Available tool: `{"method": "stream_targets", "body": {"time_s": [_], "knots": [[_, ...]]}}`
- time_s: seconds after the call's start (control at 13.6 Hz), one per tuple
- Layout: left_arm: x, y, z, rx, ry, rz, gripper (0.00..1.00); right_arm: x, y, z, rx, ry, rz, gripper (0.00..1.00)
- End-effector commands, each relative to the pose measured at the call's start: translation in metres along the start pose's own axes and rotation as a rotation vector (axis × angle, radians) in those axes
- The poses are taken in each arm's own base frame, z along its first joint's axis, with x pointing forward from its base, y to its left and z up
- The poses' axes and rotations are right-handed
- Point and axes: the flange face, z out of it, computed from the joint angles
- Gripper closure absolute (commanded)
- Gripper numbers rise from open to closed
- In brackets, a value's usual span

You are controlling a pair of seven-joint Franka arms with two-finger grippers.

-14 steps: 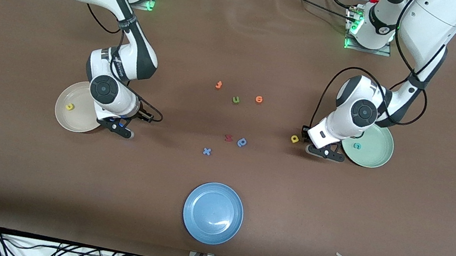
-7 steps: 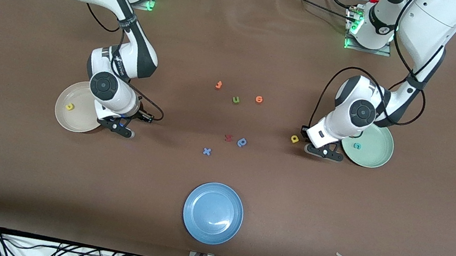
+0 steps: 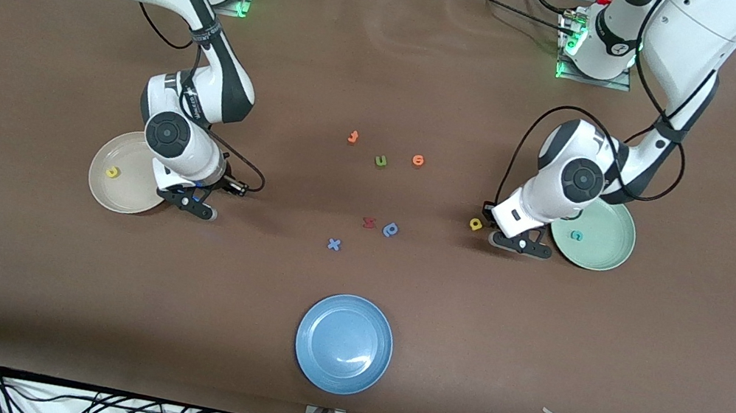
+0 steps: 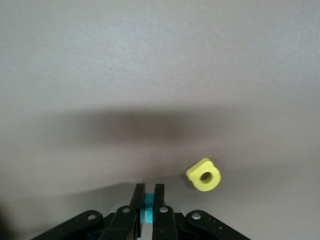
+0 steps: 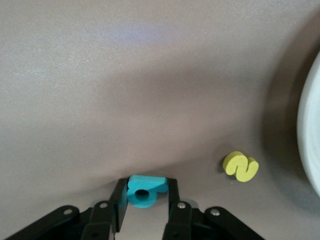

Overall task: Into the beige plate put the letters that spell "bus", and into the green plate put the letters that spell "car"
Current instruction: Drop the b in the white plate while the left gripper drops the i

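Broadly, a matte brown table cover (image 3: 391, 68) carried three round shallow plates. Taking the glossy blue plate (image 3: 344, 344) as landmark, the bare one nearest the front camera, the off-white beige plate (image 3: 117, 183) lay farther from the camera toward the right arm's end, with a small yellow foam "u" (image 3: 112, 172) in it. The pale mint-green plate (image 3: 602, 240) lay farther from the camera toward the left arm's end, with a small teal "c" (image 3: 577, 235) in it.

The right gripper (image 5: 145, 200) sat low at the table just beside the beige plate, its fingers pressed on the flanks of a chunky teal "b" (image 5: 144, 191); a yellow "s" (image 5: 240, 166) lay near it on the cover.

The left gripper (image 4: 149, 200) sat low just beside the green plate, its fingers pinched tight on a thin teal "r" (image 4: 148, 209), a sliver showing between them. A blocky yellow "a" (image 4: 203, 175) with a round hole lay close by.
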Motion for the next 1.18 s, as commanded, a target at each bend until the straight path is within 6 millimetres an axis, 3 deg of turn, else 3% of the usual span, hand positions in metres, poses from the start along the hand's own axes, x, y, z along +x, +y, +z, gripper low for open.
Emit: {"method": "stream_targets", "body": {"time_s": [0.0,0.15,0.37,0.51,0.59,0.66,0.73,0.95,1.03,1.1], "knots": [[0.005,-0.041,-0.038,0.011,-0.012,0.068,1.00,-0.004,0.007,-0.003,0.007,-0.002,-0.014,0.89],[0.006,-0.072,-0.052,0.027,-0.033,0.109,1.00,-0.001,0.005,-0.010,0.012,0.007,-0.020,0.89],[0.000,-0.108,-0.069,0.039,-0.093,0.120,1.00,0.019,-0.002,-0.061,-0.025,-0.024,-0.027,0.88],[-0.006,-0.142,-0.065,0.037,-0.128,0.148,1.00,0.043,0.017,-0.090,-0.061,-0.075,-0.063,0.88],[-0.007,-0.148,-0.061,0.033,-0.135,0.161,0.78,0.056,0.036,-0.094,-0.062,-0.093,-0.087,0.88],[-0.007,-0.149,-0.058,0.032,-0.138,0.159,0.54,0.063,0.052,-0.092,-0.058,-0.105,-0.128,0.88],[-0.006,-0.149,-0.058,0.031,-0.138,0.157,0.41,0.074,0.074,-0.091,-0.058,-0.109,-0.167,0.88],[-0.005,-0.148,-0.059,0.023,-0.133,0.139,0.37,0.102,0.136,-0.068,-0.056,-0.146,-0.256,0.88],[-0.005,-0.141,-0.060,0.015,-0.129,0.114,0.36,0.108,0.156,-0.053,-0.050,-0.172,-0.273,0.88],[-0.003,-0.120,-0.060,-0.018,-0.122,0.075,0.33,0.109,0.163,-0.039,-0.049,-0.194,-0.289,0.87]]}}
